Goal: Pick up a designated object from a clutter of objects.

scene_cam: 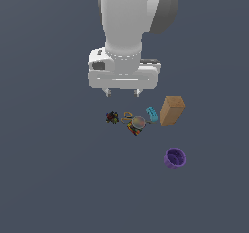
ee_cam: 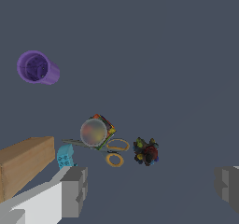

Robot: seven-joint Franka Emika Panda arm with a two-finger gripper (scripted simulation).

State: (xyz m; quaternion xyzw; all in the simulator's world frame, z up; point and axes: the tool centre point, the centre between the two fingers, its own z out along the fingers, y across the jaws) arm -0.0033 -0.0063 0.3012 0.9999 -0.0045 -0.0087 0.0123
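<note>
Taking the grey-orange round item (scene_cam: 138,124) as landmark and moving from the exterior view's left: the dark multicoloured toy (scene_cam: 112,117) lies near it on that side, with 2 thin orange rings (ee_cam: 115,152) between them. On the exterior view's right sit the light-blue curved piece (scene_cam: 151,114), then the tan box (scene_cam: 172,110). The purple cup (scene_cam: 175,158) stands upright, well apart from the round item. The gripper (scene_cam: 123,92) hovers above the clutter, jaws spread wide, holding nothing.

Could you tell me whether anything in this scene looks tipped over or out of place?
No: the purple cup stands upright, mouth up, apart from the tan box and the other small items. The open gripper is not over it.
</note>
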